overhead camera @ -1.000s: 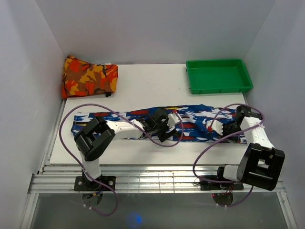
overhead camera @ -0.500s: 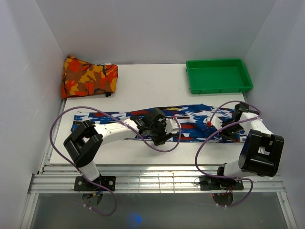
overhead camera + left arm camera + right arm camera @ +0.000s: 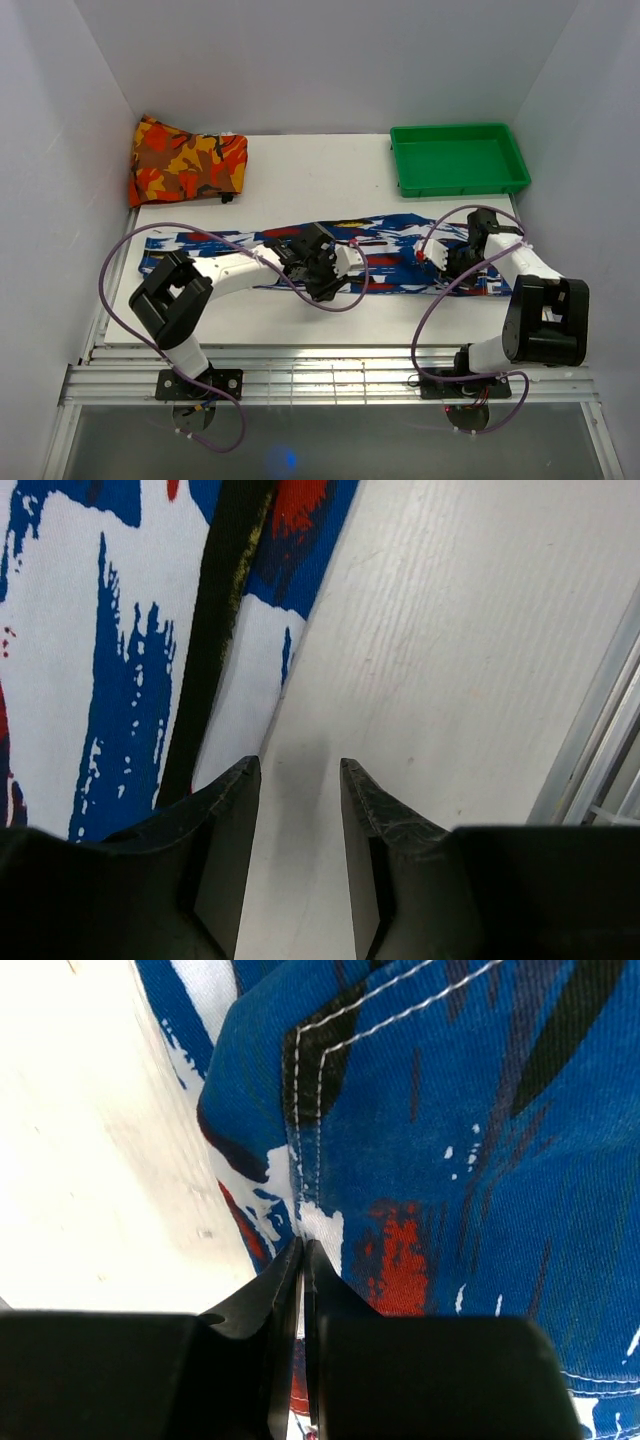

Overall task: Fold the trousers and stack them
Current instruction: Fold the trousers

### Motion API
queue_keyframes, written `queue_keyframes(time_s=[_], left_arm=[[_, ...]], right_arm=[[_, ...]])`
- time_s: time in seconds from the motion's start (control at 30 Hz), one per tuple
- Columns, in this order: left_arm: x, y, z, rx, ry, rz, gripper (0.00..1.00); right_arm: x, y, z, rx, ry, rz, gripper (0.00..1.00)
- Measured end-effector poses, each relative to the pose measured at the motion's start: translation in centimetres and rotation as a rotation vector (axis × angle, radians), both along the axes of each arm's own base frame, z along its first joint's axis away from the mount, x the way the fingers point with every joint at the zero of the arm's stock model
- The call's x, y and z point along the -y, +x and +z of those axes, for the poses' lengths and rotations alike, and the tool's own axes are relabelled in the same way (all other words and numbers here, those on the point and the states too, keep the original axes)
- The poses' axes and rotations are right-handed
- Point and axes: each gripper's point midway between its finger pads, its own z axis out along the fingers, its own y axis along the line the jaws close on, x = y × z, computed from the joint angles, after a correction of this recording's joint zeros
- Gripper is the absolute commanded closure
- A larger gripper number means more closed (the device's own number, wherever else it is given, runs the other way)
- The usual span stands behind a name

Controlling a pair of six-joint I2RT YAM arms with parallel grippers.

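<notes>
Left wrist view puts the left gripper (image 3: 300, 780) low over bare table (image 3: 450, 680), jaws parted with nothing between them. The edge of the trousers (image 3: 90, 680) lies just beside one finger rather than inside the gap, so closing here would likely catch no cloth. The trousers stretch lengthwise along the near part of the table, between the two arms. The right gripper (image 3: 302, 1260) is clenched on a thin, bunched bit of seam at their edge. If only that pinch lifts, I judge the fabric may slip free, or drag and twist instead of folding evenly.
</notes>
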Motion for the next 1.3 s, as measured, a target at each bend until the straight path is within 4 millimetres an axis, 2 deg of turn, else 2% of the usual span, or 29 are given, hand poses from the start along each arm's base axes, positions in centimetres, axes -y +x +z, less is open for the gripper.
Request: queue_keyframes(time_s=[0.07,0.17,0.27,0.3,0.37,0.5,0.6,0.67,0.77,0.9,0.97,1.13,1.3], left_arm=[[-0.5,0.6,-0.1,0.000,0.003,0.016,0.54],[-1.2,1.2,-0.1,-0.004,0.002,0.025,0.56],[-1.8,1.4,-0.2,-0.010,0.005,0.005,0.56],[-1.9,1.4,-0.2,-0.008,0.007,-0.003,0.56],[-1.9,1.5,-0.2,0.003,0.009,-0.018,0.56],[-1.7,2.1,-0.1,0.035,0.007,-0.038,0.55],[-1.3,2.9,-0.4,0.059,0.009,-0.037,0.55],[-1.1,3.4,-1.0,0.068,0.017,-0.029,0.55],[-1.2,4.0,-2.1,0.067,0.032,-0.010,0.55],[-1.2,4.6,-2.1,0.068,0.024,0.023,0.55],[-1.2,5.0,-2.1,0.066,0.020,0.039,0.55],[-1.1,6.1,-2.1,0.072,0.011,0.077,0.55],[-1.3,6.8,-2.1,0.077,0.007,0.104,0.55]], right_arm=[[-1.0,0.1,0.0,0.000,0.010,0.007,0.92],[-2.3,0.2,0.0,-0.004,0.022,0.015,0.83],[-3.3,0.7,0.4,-0.009,0.041,-0.006,0.61],[-3.5,1.1,0.8,-0.004,0.050,-0.020,0.48],[-3.5,2.1,1.7,0.016,0.066,-0.057,0.36],[-1.7,4.2,4.3,0.069,0.098,-0.192,0.35],[0.3,5.0,6.2,0.095,0.124,-0.342,0.36],[1.8,5.1,7.3,0.092,0.145,-0.456,0.37],[5.7,4.7,8.3,0.083,0.171,-0.701,0.37],[10.1,2.1,7.5,0.030,0.176,-0.994,0.39],[11.2,0.8,6.8,-0.002,0.174,-1.094,0.38],[12.8,-1.5,4.9,-0.064,0.153,-1.223,0.36],[13.6,-2.1,2.7,-0.126,0.155,-1.264,0.37]])
